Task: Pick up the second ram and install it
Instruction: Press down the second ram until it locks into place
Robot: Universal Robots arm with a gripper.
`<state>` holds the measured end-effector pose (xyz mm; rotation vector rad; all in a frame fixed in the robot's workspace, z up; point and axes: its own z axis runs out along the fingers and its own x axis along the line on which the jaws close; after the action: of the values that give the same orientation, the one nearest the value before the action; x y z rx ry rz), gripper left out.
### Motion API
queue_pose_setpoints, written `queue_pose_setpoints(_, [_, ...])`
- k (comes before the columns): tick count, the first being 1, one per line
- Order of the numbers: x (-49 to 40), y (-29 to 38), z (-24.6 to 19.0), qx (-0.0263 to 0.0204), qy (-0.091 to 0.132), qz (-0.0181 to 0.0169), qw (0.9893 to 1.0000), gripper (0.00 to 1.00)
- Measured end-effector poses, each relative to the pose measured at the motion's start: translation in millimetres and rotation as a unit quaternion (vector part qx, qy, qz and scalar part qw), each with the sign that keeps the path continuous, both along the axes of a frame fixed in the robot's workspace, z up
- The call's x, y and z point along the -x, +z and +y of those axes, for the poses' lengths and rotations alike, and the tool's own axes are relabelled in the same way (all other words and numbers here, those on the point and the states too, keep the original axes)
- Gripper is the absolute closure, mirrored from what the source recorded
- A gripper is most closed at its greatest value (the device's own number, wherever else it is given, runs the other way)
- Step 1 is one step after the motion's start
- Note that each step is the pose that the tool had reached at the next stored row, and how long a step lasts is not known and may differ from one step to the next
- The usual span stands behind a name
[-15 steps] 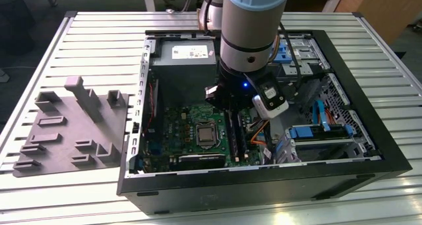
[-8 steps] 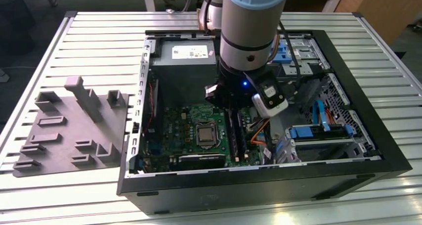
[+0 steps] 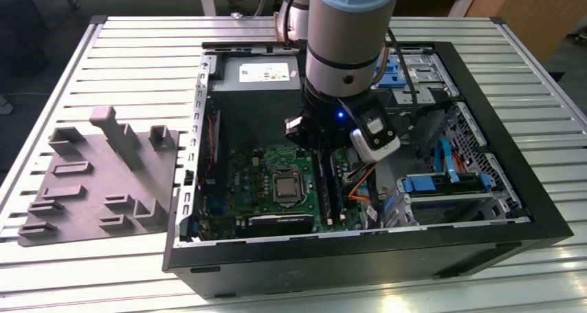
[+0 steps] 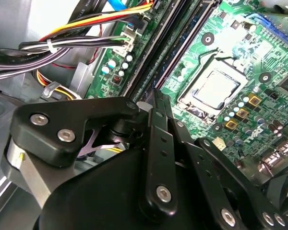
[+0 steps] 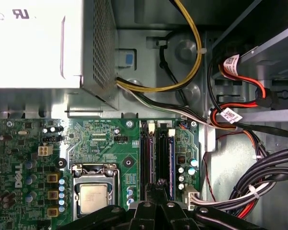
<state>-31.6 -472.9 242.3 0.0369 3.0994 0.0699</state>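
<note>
two ram sticks [image 5: 170, 158] seated below pincer [image 5: 156, 189].

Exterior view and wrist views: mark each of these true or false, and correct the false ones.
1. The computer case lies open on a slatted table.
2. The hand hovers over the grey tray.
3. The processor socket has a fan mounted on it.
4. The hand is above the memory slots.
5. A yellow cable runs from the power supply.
1. True: the computer case lies open on the slatted table.
2. False: the hand is inside the case; the grey tray lies outside, at the exterior view's left.
3. False: the processor socket is bare.
4. True: it is over the memory slots.
5. True: the yellow cable leaves the power supply.
</note>
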Motion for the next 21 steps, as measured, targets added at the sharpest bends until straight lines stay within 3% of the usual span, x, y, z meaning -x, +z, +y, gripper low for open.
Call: queue_pose_setpoints(21, [0.0, 0.0, 16.1, 0.0, 0.0, 0.0, 1.0, 0.89])
